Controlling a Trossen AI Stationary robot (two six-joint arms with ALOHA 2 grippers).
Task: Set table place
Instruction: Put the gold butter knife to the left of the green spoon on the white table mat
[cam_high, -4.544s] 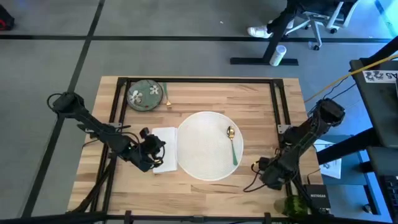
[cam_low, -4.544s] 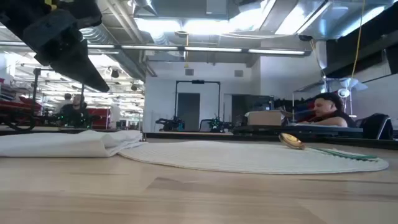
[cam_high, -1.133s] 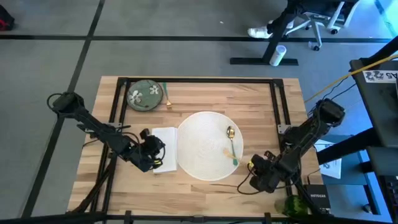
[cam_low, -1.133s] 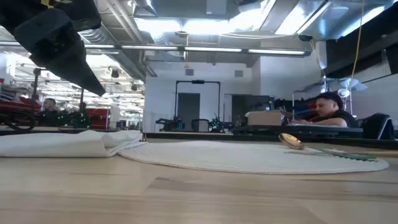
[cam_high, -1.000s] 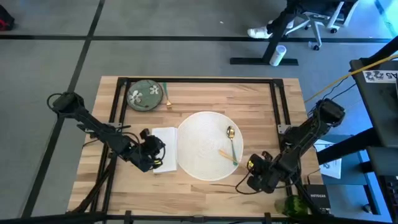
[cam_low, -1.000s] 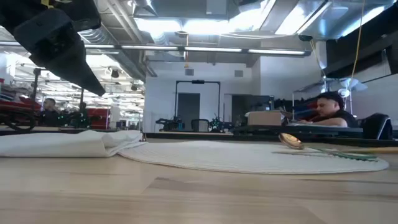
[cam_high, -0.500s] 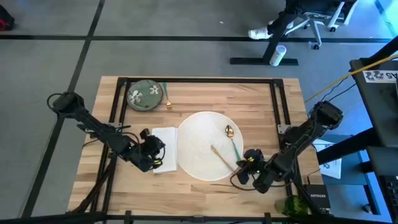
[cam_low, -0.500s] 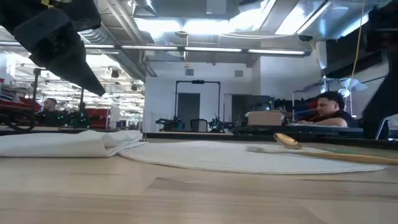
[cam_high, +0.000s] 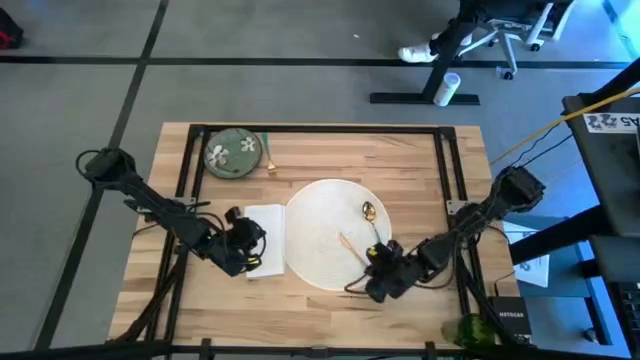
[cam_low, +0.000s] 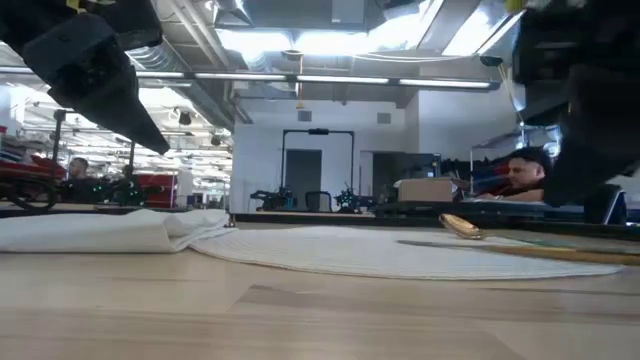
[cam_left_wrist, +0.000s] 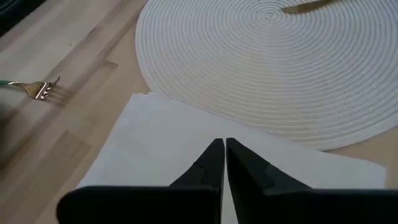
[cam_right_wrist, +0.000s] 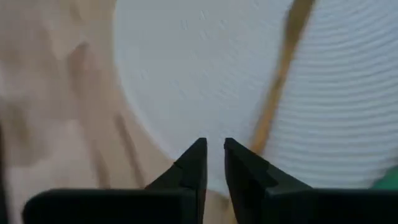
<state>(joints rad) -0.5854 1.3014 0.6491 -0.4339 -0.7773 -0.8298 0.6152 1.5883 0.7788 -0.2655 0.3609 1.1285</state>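
Place setting is sitting mid-desk (cam_high: 420, 170): round white woven plate (cam_high: 315, 215) just ahead of the right end effector (cam_high: 372, 283), which is hovering at the plate's near rim. Fingers are showing only a thin gap in the right wrist view, holding nothing. A gold-bowled spoon with a green handle (cam_high: 371, 222) and a gold-coloured table knife (cam_high: 348, 246) are lying on the plate right beyond the fingertips, close together. Left end effector (cam_high: 243, 245) is waiting over the white napkin (cam_high: 263, 225), fingers pressed together and empty, with the fork (cam_left_wrist: 37, 88) off to its side near the green flowered dish (cam_high: 232, 152).

Risks, as a judgement: with fingers this narrow, a descent is likely pushing the knife or spoon instead of straddling it; the two pieces being so near each other could mean grabbing both or knocking one off the plate; dragging could shift the light plate toward the napkin
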